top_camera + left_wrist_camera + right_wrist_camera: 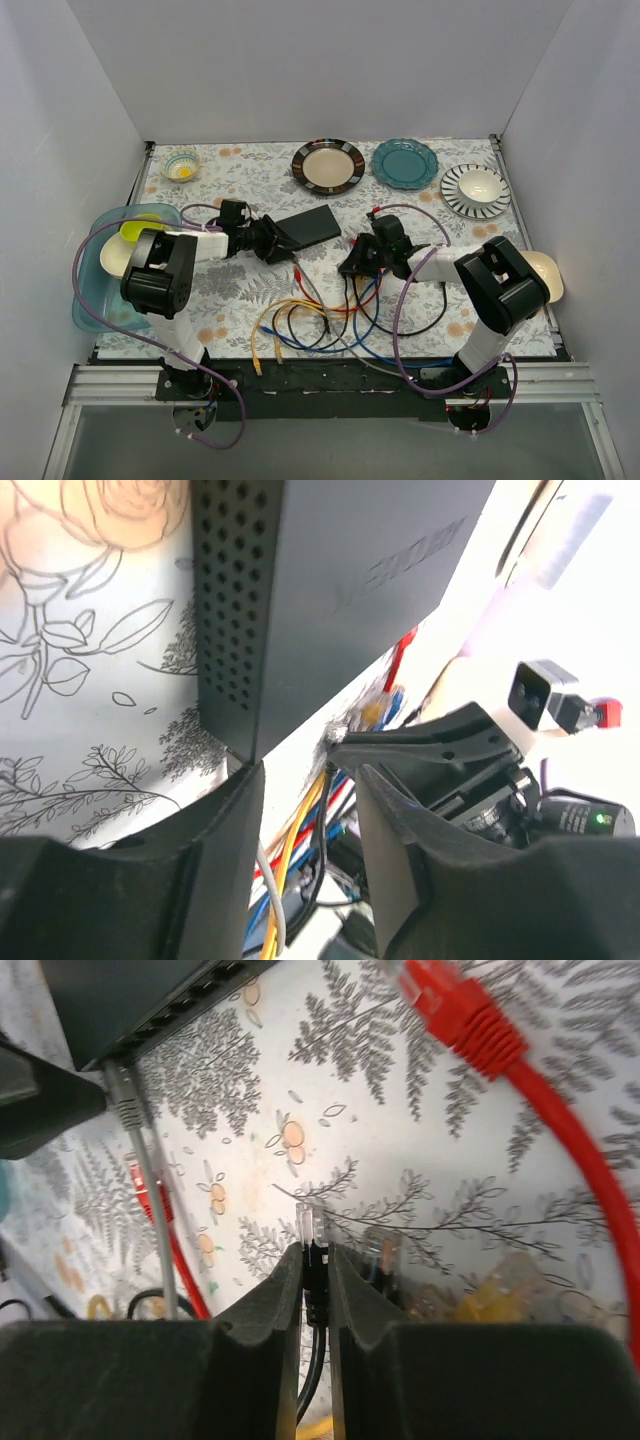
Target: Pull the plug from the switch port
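The black switch [312,226] lies flat at mid table. In the left wrist view the switch [330,580] fills the top, its near corner just beyond my fingertips. My left gripper [277,241] [310,780] is open at that corner, with nothing between its fingers. My right gripper [353,264] [315,1252] is shut on a black cable's clear plug [313,1226], held over the tablecloth, apart from the switch [130,1000]. A grey cable [125,1105] sits plugged in a port on the switch's edge. A loose red plug [455,1010] lies nearby.
A tangle of yellow, red, blue and black cables [310,315] lies near the front. A dark-rimmed plate [328,165], a teal plate [405,162], a striped bowl [476,190] and a small bowl [181,165] line the back. A teal tray [92,300] stands at the left.
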Tool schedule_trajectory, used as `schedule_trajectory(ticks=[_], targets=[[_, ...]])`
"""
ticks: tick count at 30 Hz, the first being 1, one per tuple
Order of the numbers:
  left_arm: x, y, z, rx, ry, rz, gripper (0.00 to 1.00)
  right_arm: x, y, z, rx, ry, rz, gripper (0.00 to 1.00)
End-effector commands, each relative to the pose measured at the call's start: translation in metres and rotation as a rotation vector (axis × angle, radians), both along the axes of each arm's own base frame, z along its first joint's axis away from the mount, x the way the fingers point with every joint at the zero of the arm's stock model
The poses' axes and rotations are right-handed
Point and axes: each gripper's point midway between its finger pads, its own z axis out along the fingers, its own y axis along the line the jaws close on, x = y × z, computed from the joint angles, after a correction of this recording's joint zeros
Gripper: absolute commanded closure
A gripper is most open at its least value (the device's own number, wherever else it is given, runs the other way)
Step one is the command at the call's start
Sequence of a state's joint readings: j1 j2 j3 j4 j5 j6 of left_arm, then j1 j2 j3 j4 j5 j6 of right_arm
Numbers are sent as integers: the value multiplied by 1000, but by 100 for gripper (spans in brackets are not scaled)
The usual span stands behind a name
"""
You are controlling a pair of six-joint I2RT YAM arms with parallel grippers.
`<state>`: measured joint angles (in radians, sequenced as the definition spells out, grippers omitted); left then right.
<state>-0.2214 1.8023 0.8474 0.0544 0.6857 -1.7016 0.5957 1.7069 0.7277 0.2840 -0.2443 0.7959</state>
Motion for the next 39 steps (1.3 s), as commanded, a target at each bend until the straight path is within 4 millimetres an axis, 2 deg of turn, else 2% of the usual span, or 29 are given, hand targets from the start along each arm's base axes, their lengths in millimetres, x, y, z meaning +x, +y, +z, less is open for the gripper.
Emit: schedule_trajectory(ticks=[1,3,4,7,9,10,11,12,13,14,17,18,23,26,32,39], targets=[[18,8,37,16,-136,47,57,14,-16,12,-154,-114,19,77],[21,7,48,-8,-171,71,55,31,0,42,-99,-192,21,68],[24,8,59,-19,-202,88,55,34,7,51,-72,-209,32,65],[29,10,66,-58,-215,146,53,42,36,73,12,-229,79,62],[34,10,67,-65,-218,162,53,43,49,68,23,-206,113,62],[38,12,64,-47,-214,175,53,44,59,71,40,-205,127,61],[38,15,49,-13,-162,180,53,37,67,59,50,-163,162,61],[47,15,51,3,-166,182,53,36,72,56,66,-146,176,61],[49,17,45,29,-156,179,53,34,83,56,81,-136,200,62],[49,18,31,44,-116,174,53,28,87,41,81,-89,221,62],[56,19,23,56,-98,174,54,21,99,25,87,-42,240,63],[56,20,15,59,-78,174,54,21,103,24,100,-47,243,64],[56,22,2,74,-50,174,55,22,111,11,107,-14,247,64],[53,26,-10,94,-23,177,55,28,116,9,111,-6,238,64],[52,31,-13,97,-14,185,55,39,122,3,147,41,168,65],[49,32,-15,100,-9,184,55,51,115,-6,212,89,93,65]])
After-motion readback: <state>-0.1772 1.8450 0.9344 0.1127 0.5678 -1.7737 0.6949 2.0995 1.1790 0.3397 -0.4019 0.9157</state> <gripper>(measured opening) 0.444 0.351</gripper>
